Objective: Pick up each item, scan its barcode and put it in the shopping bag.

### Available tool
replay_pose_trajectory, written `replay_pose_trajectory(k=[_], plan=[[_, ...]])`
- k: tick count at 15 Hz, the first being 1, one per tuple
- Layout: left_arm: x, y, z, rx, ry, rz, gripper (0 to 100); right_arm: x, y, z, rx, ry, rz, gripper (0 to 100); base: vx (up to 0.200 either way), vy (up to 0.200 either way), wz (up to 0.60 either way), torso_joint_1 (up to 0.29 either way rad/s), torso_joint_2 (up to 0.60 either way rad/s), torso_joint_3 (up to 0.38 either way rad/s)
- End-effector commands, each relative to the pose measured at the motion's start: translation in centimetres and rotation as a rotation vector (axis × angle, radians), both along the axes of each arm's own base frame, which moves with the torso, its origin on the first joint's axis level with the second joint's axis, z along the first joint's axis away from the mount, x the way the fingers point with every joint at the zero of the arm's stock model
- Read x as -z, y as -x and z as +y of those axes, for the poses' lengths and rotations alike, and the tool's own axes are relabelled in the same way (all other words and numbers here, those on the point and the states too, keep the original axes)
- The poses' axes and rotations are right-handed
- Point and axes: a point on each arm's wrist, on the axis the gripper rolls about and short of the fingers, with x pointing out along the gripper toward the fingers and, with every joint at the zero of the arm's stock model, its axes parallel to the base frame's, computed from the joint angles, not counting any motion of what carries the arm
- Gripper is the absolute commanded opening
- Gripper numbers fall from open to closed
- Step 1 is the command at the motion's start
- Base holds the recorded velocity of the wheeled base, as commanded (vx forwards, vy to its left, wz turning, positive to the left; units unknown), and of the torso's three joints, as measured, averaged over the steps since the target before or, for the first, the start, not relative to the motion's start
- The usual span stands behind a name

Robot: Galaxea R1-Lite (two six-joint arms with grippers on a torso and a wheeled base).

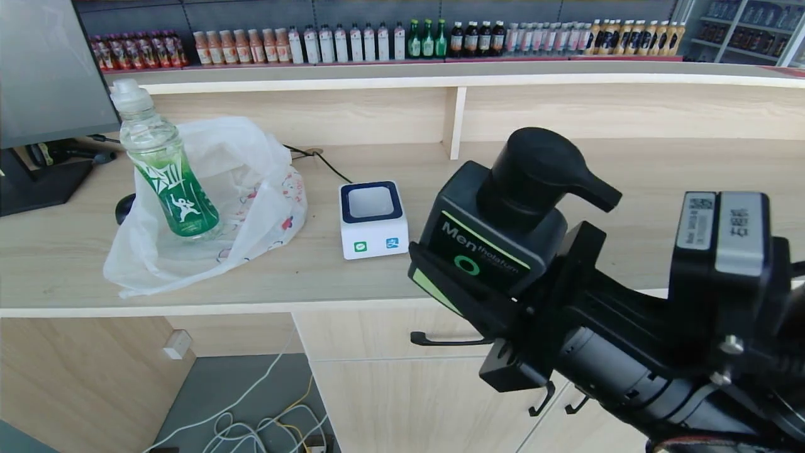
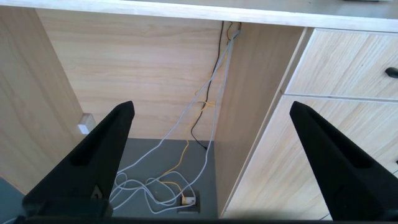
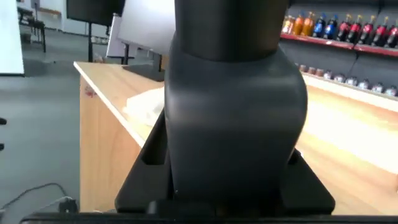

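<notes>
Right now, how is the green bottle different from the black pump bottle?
The green bottle is see-through and slim; the black pump bottle is boxy. The green bottle has a plain cap, the black pump bottle a pump spout. The green bottle stands inside the shopping bag; the right pincer holds the black pump bottle up. Both labels have green.

On the counter (image 1: 566, 170), 1 drink bottle (image 1: 165, 163) stands inside the shopping bag (image 1: 251, 189). The scanner (image 1: 372, 219) sits just beside the bag at 3 o'clock, the pump bottle (image 1: 503, 214) at the scanner's 3 o'clock, the monitor (image 1: 50, 69) at the bag's 10 o'clock.
</notes>
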Motion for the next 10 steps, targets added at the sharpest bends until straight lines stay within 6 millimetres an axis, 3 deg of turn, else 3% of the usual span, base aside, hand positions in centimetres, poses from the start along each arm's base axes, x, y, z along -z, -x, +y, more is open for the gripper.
replay_pose_trajectory(k=[1,7,10], plan=[[0.0,0.0,0.0,0.000,0.000,-0.001,100,0.1,-1.5,-0.4,0.087,-0.097,0.136,0,0.000,0.000,0.00,0.000,0.00,0.000],[0.0,0.0,0.0,0.000,0.000,-0.001,100,0.2,-8.3,-5.8,0.385,-0.217,0.204,0,0.000,0.000,0.00,0.000,0.00,0.000],[0.0,0.0,0.0,0.000,0.000,0.000,100,0.6,-9.2,-5.7,0.389,-0.234,0.222,0,0.000,0.000,0.00,0.000,0.00,0.000]])
